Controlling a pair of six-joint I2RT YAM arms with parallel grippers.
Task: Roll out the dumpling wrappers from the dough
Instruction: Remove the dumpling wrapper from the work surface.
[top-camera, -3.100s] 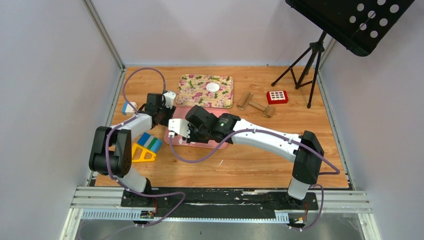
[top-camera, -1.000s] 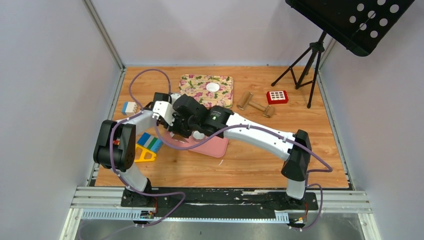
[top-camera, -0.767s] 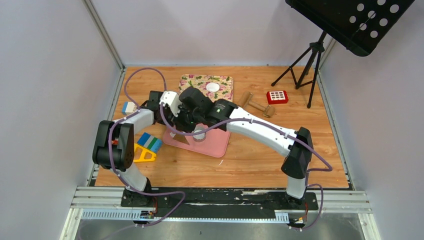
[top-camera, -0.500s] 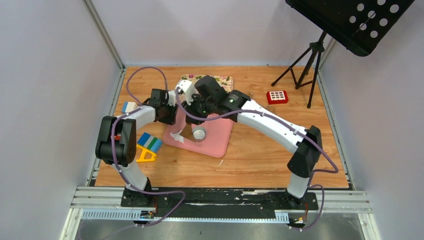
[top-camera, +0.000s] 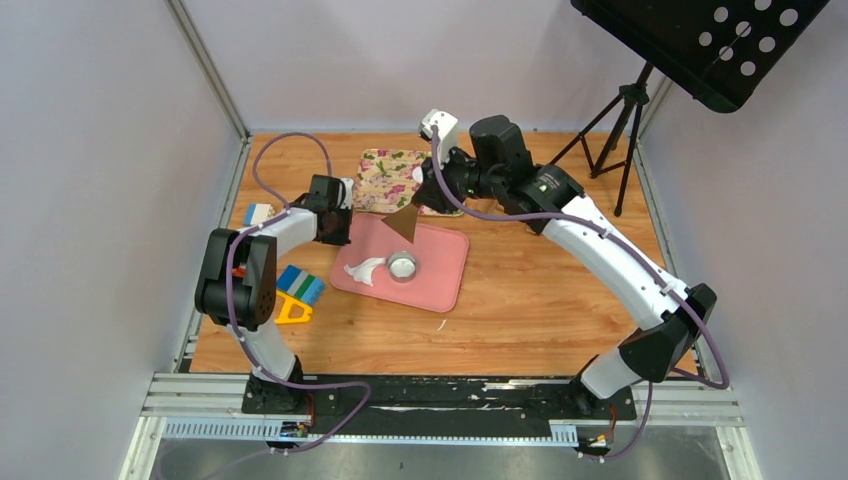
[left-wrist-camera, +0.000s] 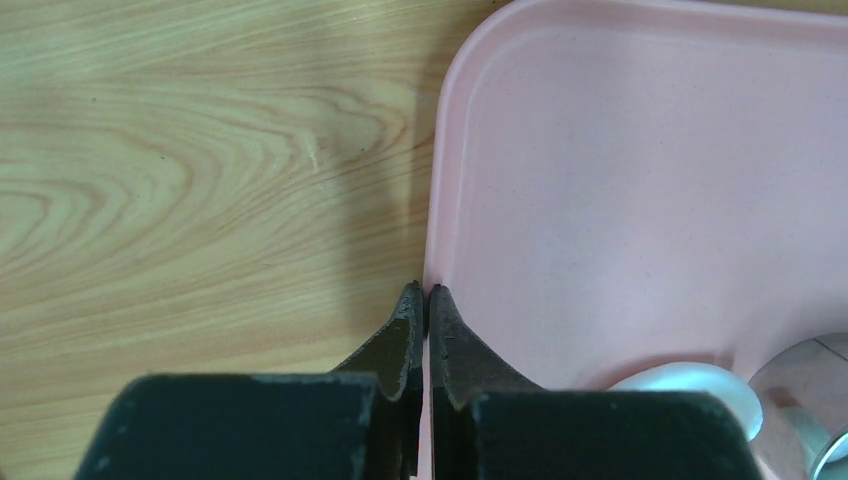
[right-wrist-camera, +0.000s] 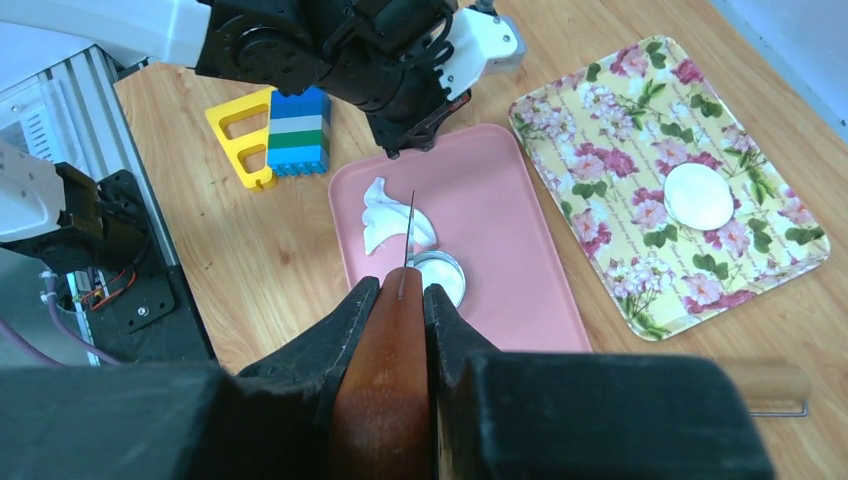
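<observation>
on the pink tray (left-wrist-camera: 650, 150) rim, left gripper (left-wrist-camera: 427, 290) pinches shut; right gripper (right-wrist-camera: 400, 290) clamps brown scraper (right-wrist-camera: 385, 390)

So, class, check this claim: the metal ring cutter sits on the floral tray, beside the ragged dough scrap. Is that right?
No. The metal ring cutter sits on the pink tray, not the floral tray, beside the ragged dough scrap. The top external view shows it.

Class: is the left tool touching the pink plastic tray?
Touching. The left wrist view shows the left tool shut on the rim of the pink plastic tray, which runs between its fingertips.
</observation>
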